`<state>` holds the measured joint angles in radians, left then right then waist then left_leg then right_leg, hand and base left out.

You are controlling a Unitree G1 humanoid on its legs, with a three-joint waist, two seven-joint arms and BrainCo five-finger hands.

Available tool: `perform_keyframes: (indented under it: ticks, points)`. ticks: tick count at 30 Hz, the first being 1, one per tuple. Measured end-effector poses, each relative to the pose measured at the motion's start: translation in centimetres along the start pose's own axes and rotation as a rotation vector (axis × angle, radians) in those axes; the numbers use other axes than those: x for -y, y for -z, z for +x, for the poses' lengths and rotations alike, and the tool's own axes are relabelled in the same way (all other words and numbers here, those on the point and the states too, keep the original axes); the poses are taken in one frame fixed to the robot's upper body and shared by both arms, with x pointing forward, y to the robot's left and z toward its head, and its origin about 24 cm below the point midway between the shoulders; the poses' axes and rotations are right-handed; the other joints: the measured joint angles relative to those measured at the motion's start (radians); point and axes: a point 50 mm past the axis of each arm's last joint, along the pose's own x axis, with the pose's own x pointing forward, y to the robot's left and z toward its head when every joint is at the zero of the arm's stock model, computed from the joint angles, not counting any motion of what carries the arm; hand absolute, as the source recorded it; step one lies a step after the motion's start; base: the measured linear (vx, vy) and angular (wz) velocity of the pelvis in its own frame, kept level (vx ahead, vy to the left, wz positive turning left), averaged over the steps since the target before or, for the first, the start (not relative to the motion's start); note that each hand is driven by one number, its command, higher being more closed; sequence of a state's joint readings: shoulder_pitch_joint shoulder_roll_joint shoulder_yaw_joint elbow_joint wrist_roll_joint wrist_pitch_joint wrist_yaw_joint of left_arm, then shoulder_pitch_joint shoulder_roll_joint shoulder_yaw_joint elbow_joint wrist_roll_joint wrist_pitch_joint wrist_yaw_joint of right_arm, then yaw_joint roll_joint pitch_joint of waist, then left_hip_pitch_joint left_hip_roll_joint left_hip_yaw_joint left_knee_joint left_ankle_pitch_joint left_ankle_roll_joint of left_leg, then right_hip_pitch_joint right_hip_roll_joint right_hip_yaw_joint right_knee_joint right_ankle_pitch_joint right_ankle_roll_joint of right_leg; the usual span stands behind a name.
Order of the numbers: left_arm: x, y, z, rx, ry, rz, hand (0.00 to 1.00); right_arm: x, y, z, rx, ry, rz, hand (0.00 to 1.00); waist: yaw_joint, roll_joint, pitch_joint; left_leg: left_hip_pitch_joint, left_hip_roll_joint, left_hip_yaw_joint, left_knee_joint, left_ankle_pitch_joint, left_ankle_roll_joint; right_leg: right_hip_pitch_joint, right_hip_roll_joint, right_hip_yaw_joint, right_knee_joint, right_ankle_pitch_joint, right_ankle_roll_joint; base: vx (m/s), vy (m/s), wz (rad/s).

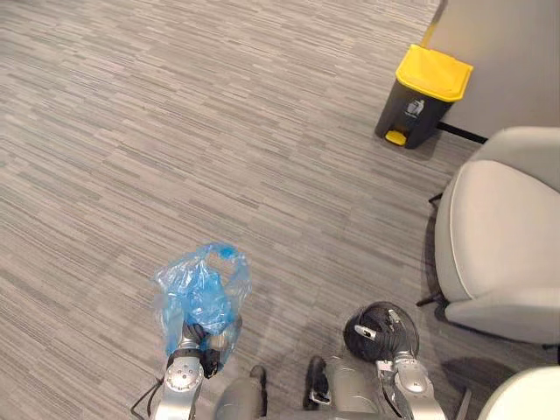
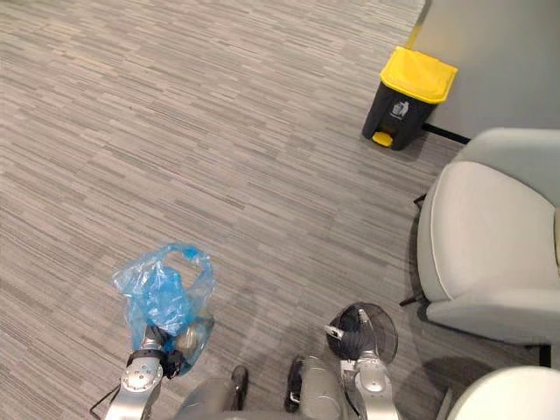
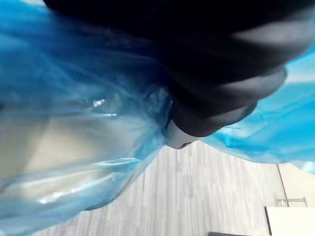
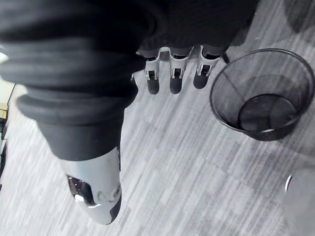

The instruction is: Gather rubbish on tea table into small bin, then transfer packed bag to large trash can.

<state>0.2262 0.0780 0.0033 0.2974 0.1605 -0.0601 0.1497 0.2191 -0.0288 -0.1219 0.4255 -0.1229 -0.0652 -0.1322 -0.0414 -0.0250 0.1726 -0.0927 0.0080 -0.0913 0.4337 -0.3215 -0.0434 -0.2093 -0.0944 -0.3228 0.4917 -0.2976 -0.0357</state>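
- The blue plastic bag [image 1: 201, 290] is at the robot's lower left in the eye views, bunched up and rising above the left arm's end, over the grey striped carpet [image 1: 175, 131].
- In the left wrist view the left hand [image 3: 221, 73] shows as its dark ribbed cover with blue plastic wrapped close on both sides. The plastic hides the rest of the hand, so I cannot tell whether it grips the bag or only carries it.
- That same close view shows a pale shape through the plastic, which the eye views also show. What it is cannot be told.
- The right hand [image 4: 173, 81] hangs over the carpet with its fingers straight and relaxed and its thumb apart, holding nothing.
- Past those fingers, the right wrist view looks into the small black mesh bin [image 4: 263, 96], which stands upright on the carpet with no bag and no rubbish inside. In the eye views the bin sits at the lower right, near the right arm, but its inside is hard to read there.
- The eye views alone take in the large trash can [image 1: 424, 96]: a dark body with a closed yellow lid and a yellow pedal, standing by the wall at the far right, well apart from the bag.
- A light grey armchair [image 1: 499, 249] stands on the right, between the small bin and the trash can.
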Motion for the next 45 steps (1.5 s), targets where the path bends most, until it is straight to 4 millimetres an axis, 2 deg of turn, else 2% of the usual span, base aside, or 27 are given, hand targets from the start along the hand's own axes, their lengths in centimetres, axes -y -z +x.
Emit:
perform_keyframes:
  ticks: [1, 3, 4, 5, 7, 8, 11, 12, 13, 14, 15, 18, 20, 22, 23, 24, 25, 28, 30, 31, 32, 34, 36, 38, 40, 42, 45]
  points:
    - [0.4, 0.1, -0.2, -0.006, 0.006, -0.018, 1.00, 0.1, -0.4, -0.1, 0.018, 0.005, 0.009, 0.00, -0.006, 0.012, 0.000, -0.004, 0.025, 0.036, 0.057, 0.005, -0.008, 0.043, 0.014, -0.019, -0.015, 0.001, -0.002, 0.64, -0.176, 0.14]
    - [1.2, -0.1, -0.6, -0.007, 0.025, -0.052, 1.00, 0.1, -1.4, -0.5, 0.075, -0.006, 0.018, 0.00, 0.001, 0.029, 0.015, -0.028, 0.094, 0.126, 0.305, 0.065, -0.034, 0.035, 0.031, -0.031, 0.160, -0.010, -0.025, 0.47, -0.102, -0.20]
    - [1.6, -0.1, -0.7, -0.008, 0.034, -0.067, 1.00, 0.4, -2.0, -0.4, 0.107, 0.003, 0.022, 0.00, 0.017, 0.073, 0.001, -0.085, 0.180, 0.162, 0.474, 0.094, -0.044, 0.059, 0.084, -0.022, -0.014, -0.045, -0.019, 0.15, -0.064, -0.43]
    - [1.9, -0.1, -0.6, -0.012, 0.047, -0.074, 1.00, 0.1, -2.1, -0.6, 0.109, 0.001, 0.046, 0.00, 0.015, 0.091, 0.004, -0.143, 0.247, 0.198, 0.586, 0.048, -0.037, 0.119, 0.117, -0.029, -0.090, 0.022, -0.030, 0.17, -0.043, -0.33]
    - [1.5, -0.7, -0.2, 0.008, 0.043, -0.069, 1.00, -0.4, -2.4, -0.5, 0.109, -0.003, 0.070, 0.00, 0.033, 0.048, -0.006, -0.209, 0.244, 0.266, 0.586, -0.004, 0.030, 0.162, 0.098, 0.057, -0.117, 0.000, -0.036, 0.44, 0.019, -0.65]
    - [1.3, -0.8, -0.3, 0.017, 0.034, -0.070, 1.00, -0.8, -2.9, -0.3, 0.126, -0.012, 0.080, 0.00, 0.054, 0.013, 0.002, -0.274, 0.222, 0.292, 0.534, -0.017, 0.034, 0.205, 0.072, 0.100, -0.160, 0.001, -0.034, 0.55, 0.058, -0.82]
    - [1.4, -1.1, -0.4, 0.027, 0.033, -0.079, 1.00, -0.8, -3.0, -0.2, 0.123, -0.008, 0.086, 0.00, 0.063, -0.001, 0.011, -0.363, 0.177, 0.247, 0.384, -0.008, 0.014, 0.294, 0.040, 0.163, -0.224, 0.001, -0.034, 0.43, 0.164, -0.61]
    - [1.4, -1.0, -0.5, 0.024, 0.032, -0.080, 1.00, -0.6, -2.9, -0.2, 0.118, -0.003, 0.080, 0.00, 0.070, 0.010, 0.007, -0.371, 0.144, 0.193, 0.229, 0.042, -0.031, 0.312, 0.029, 0.194, -0.214, -0.004, -0.012, 0.56, 0.374, -1.26]
    - [1.6, -0.7, -0.9, 0.015, 0.033, -0.081, 1.00, 0.2, -2.9, -0.1, 0.124, 0.008, 0.055, 0.00, 0.091, 0.042, -0.011, -0.332, 0.138, 0.111, 0.002, 0.181, -0.036, 0.319, 0.038, 0.250, -0.200, -0.037, 0.054, 0.47, 0.356, -1.37]
    - [1.6, -0.3, -1.2, 0.000, 0.032, -0.084, 1.00, 0.0, -2.8, 0.1, 0.117, 0.004, 0.054, 0.00, 0.100, 0.048, -0.011, -0.327, 0.140, 0.108, 0.013, 0.274, -0.037, 0.331, 0.036, 0.283, -0.196, -0.062, 0.089, 0.46, 0.348, -1.14]
    - [0.9, -0.1, -0.8, -0.008, 0.029, -0.049, 1.00, -1.1, -2.2, 0.2, 0.078, -0.016, 0.076, 0.00, 0.086, 0.000, -0.024, -0.328, 0.111, 0.144, 0.069, 0.210, -0.020, 0.338, -0.013, 0.330, -0.200, -0.077, 0.093, 0.36, 0.236, -0.60]
    - [0.7, -0.7, -0.6, 0.018, 0.026, -0.045, 1.00, -1.7, -1.8, -0.1, 0.059, -0.026, 0.087, 0.00, 0.083, -0.016, -0.031, -0.308, 0.112, 0.222, 0.155, 0.116, 0.020, 0.333, -0.052, 0.396, -0.158, -0.033, 0.121, 0.44, 0.246, -0.57]
    - [0.5, -0.7, -0.7, 0.021, 0.026, -0.034, 1.00, -1.8, -1.9, 0.0, 0.063, -0.028, 0.086, 0.00, 0.081, -0.017, -0.031, -0.253, 0.113, 0.274, 0.154, 0.091, 0.038, 0.286, -0.076, 0.427, -0.032, 0.017, 0.193, 0.37, 0.188, -0.72]
    - [0.1, -0.8, -0.8, 0.032, 0.015, -0.022, 1.00, -2.3, -1.9, 0.3, 0.058, -0.043, 0.071, 0.00, 0.080, -0.013, -0.028, -0.121, 0.121, 0.340, 0.058, 0.046, 0.040, 0.138, -0.092, 0.429, 0.276, 0.133, 0.291, 0.29, 0.109, -0.87]
    - [-0.1, -0.8, -0.8, 0.032, 0.012, -0.014, 1.00, -2.4, -1.8, 0.3, 0.051, -0.048, 0.066, 0.00, 0.080, -0.014, -0.025, -0.093, 0.123, 0.355, 0.043, 0.039, 0.037, 0.096, -0.100, 0.411, 0.353, 0.123, 0.273, 0.25, 0.016, -0.81]
    - [-0.3, -0.7, -0.8, 0.031, 0.011, -0.003, 1.00, -2.7, -2.0, 0.6, 0.050, -0.059, 0.055, 0.00, 0.078, -0.015, -0.020, -0.038, 0.128, 0.382, 0.013, 0.029, 0.030, 0.019, -0.115, 0.351, 0.457, 0.083, 0.201, 0.24, -0.050, -0.64]
    - [-0.4, -0.6, -0.8, 0.028, 0.008, -0.001, 1.00, -2.8, -2.1, 0.6, 0.053, -0.065, 0.046, 0.00, 0.073, -0.016, -0.016, 0.001, 0.134, 0.400, -0.012, 0.022, 0.020, -0.032, -0.119, 0.291, 0.491, 0.060, 0.163, 0.25, -0.075, -0.63]
    - [-0.5, 0.1, -0.8, -0.001, -0.002, 0.011, 1.00, -3.5, -2.4, 1.1, 0.059, -0.095, 0.022, 0.00, 0.047, -0.015, -0.015, 0.084, 0.169, 0.448, -0.080, 0.011, -0.027, -0.187, -0.114, 0.100, 0.393, 0.001, 0.094, 0.32, -0.171, -0.46]
    - [-0.6, 0.9, -0.3, -0.038, 0.004, 0.022, 1.00, -3.3, -2.1, 1.6, 0.040, -0.097, -0.003, 0.00, 0.034, -0.021, -0.015, 0.120, 0.184, 0.458, -0.106, 0.011, -0.058, -0.225, -0.094, 0.026, 0.150, 0.050, 0.080, 0.39, -0.232, -0.13]
    - [-0.3, 1.6, 0.1, -0.076, 0.015, 0.024, 1.00, -2.7, -1.4, 1.8, 0.005, -0.089, -0.031, 0.00, 0.022, -0.015, -0.012, 0.152, 0.190, 0.431, -0.122, 0.005, -0.088, -0.185, -0.053, 0.006, 0.036, 0.172, 0.005, 0.44, -0.197, -0.14]
    - [0.0, 1.6, 0.2, -0.086, 0.021, 0.019, 1.00, -2.6, -1.3, 2.2, -0.009, -0.089, -0.043, 0.00, 0.026, 0.008, -0.006, 0.153, 0.202, 0.391, -0.144, 0.020, -0.082, -0.162, -0.015, 0.000, -0.004, 0.186, -0.013, 0.47, -0.201, -0.33]
    - [0.1, 1.1, 0.6, -0.066, 0.023, 0.015, 1.00, -1.5, -1.7, 2.7, 0.000, -0.044, -0.044, 0.00, 0.024, 0.026, 0.005, 0.146, 0.172, 0.338, -0.209, 0.066, -0.074, -0.162, 0.009, 0.007, -0.024, 0.176, -0.029, 0.28, -0.111, -0.30]
    - [0.4, 0.1, 1.3, -0.033, 0.028, 0.006, 1.00, -0.4, -1.2, 2.7, -0.018, -0.005, -0.040, 0.00, 0.012, 0.033, 0.009, 0.160, 0.187, 0.323, -0.180, 0.106, -0.095, -0.118, 0.016, -0.014, -0.032, 0.134, -0.028, 0.27, -0.103, 0.16]
    - [0.7, 0.2, 1.1, -0.035, 0.030, -0.003, 1.00, -0.4, -0.6, 2.3, -0.036, -0.008, -0.043, 0.00, 0.003, 0.040, 0.014, 0.144, 0.220, 0.285, -0.009, 0.118, -0.108, -0.029, 0.035, -0.030, -0.063, 0.104, -0.025, 0.34, -0.114, 0.12]
    - [1.2, 0.5, 0.6, -0.049, 0.036, -0.028, 1.00, -0.4, -0.6, 1.8, -0.021, -0.010, -0.038, 0.00, 0.017, 0.052, 0.020, 0.037, 0.277, 0.260, 0.304, 0.198, -0.093, 0.086, 0.068, -0.024, -0.146, 0.100, -0.029, 0.33, -0.060, -0.17]
    - [1.7, 0.4, 0.3, -0.043, 0.039, -0.050, 1.00, -0.6, -1.6, 1.7, 0.027, -0.006, -0.020, 0.00, 0.041, 0.059, 0.021, -0.100, 0.310, 0.257, 0.531, 0.139, -0.065, 0.156, 0.089, -0.002, -0.202, 0.099, -0.031, 0.22, 0.023, -0.35]
    - [1.4, 0.4, 0.2, -0.042, 0.030, -0.047, 1.00, -1.0, -2.5, 1.8, 0.059, -0.010, -0.003, 0.00, 0.081, 0.043, 0.031, -0.219, 0.277, 0.287, 0.461, 0.075, 0.004, 0.224, 0.085, 0.038, -0.269, 0.095, -0.025, 0.24, 0.089, -0.32]
